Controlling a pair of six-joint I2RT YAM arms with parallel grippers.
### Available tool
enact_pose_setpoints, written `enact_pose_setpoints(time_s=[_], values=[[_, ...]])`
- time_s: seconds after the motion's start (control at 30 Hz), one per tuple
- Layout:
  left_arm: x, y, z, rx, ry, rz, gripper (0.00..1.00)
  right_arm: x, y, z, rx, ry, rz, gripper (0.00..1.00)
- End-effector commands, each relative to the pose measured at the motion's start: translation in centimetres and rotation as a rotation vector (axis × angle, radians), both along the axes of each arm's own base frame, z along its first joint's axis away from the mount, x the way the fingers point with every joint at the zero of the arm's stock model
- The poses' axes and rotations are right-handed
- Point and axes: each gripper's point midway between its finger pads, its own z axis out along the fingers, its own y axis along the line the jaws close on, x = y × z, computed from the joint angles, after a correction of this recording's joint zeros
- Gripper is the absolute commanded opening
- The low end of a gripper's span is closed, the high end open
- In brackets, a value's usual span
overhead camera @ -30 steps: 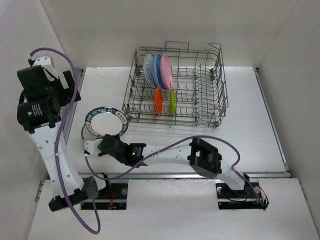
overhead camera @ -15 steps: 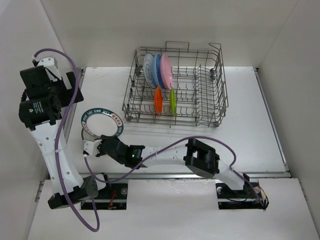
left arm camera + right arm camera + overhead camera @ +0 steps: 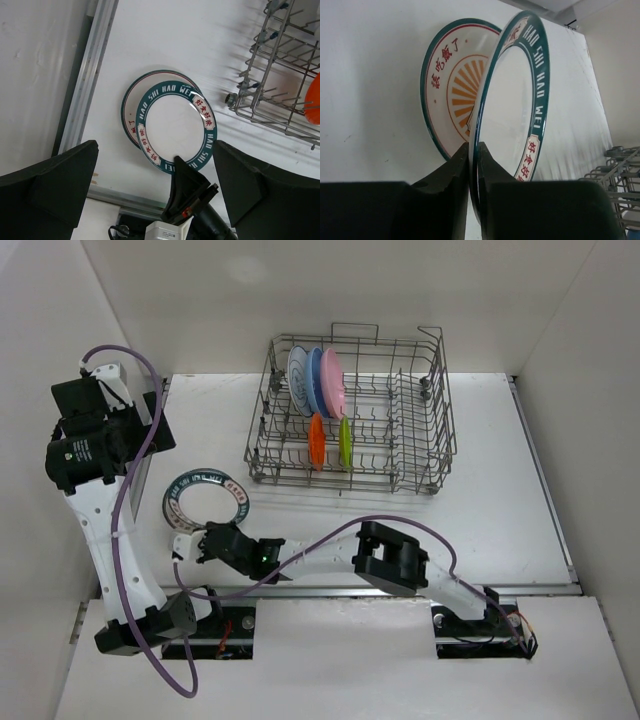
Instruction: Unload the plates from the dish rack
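Looking down from the overhead camera, we saw the right gripper [image 3: 200, 543] stretched way over to the left side of the table [image 3: 480, 510]. It was pinched tight on the near rim of the green-rimmed plate [image 3: 207, 502]. Its own wrist camera backed that up: both fingers [image 3: 451, 172] squeezed the plate's edge between them, and the plate was tilted up rather than lying flat. Under it and a bit to the left sat a sunburst plate [image 3: 451, 82], flat on the table. The held one overlapped it, but we honestly couldn't tell if the two touched.

The left gripper [image 3: 140, 425] hung up high at the table's left edge, well apart from both plates. In its wrist view the fingers [image 3: 50, 190] were spread wide apart, looking down on the pair.

The dish rack [image 3: 345, 478] stood at the back of the table, well away from both grippers. Five plates stood upright in its left half. A white patterned plate [image 3: 297, 373], a blue plate [image 3: 314, 380] and a pink plate [image 3: 333, 386] were packed close together in the back row. A smaller orange plate [image 3: 316, 441] and a yellow-green plate [image 3: 345, 442] stood in front, slightly apart.
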Motion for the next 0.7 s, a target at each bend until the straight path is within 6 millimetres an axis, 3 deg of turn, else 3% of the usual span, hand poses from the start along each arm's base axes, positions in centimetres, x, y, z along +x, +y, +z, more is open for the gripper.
enact_pose_setpoints(time_s=[0.0, 0.07, 0.1, 0.13, 0.23, 0.43, 0.53, 0.57, 0.6, 0.63, 0.67], values=[[0.5, -0.5, 0.4, -0.021, -0.025, -0.016, 0.98, -0.1, 1.0, 3.4, 0.120, -0.028, -0.006, 0.17], [0.4, -0.5, 0.0, -0.025, -0.015, -0.016, 0.98, -0.2, 1.2, 3.8, 0.129, -0.027, 0.004, 0.35], [0.4, -0.5, 0.0, -0.025, -0.015, -0.016, 0.98, -0.4, 1.4, 3.2, 0.121, -0.023, 0.015, 0.52], [0.4, -0.5, 0.0, -0.025, -0.015, -0.016, 0.98, -0.6, 1.4, 2.8, 0.101, -0.015, 0.028, 0.77], [0.4, -0.4, -0.3, -0.021, -0.005, -0.022, 0.98, -0.7, 1.5, 3.5, 0.096, -0.012, 0.037, 1.00], [0.3, -0.2, -0.7, -0.011, 0.007, -0.020, 0.98, -1.2, 1.3, 8.5, 0.143, -0.023, 0.037, 1.00], [0.3, 0.0, -0.3, 0.009, 0.001, -0.017, 0.98, -1.6, -0.2, 11.2, 0.162, -0.019, -0.005, 1.00], [0.3, 0.0, -0.3, 0.009, 0.001, -0.017, 0.99, -2.1, -0.6, 11.7, 0.163, -0.011, -0.008, 1.00], [0.3, 0.0, 0.1, 0.012, -0.009, -0.017, 0.99, -2.3, -1.5, 11.0, 0.137, 0.010, -0.012, 1.00], [0.3, 0.0, 0.1, 0.012, -0.009, -0.017, 0.99, -2.9, -2.5, 13.7, 0.181, 0.033, 0.003, 1.00], [0.8, 0.1, 0.0, 0.005, -0.012, -0.010, 0.99, -3.7, -2.9, 14.2, 0.210, 0.096, 0.020, 1.00]])
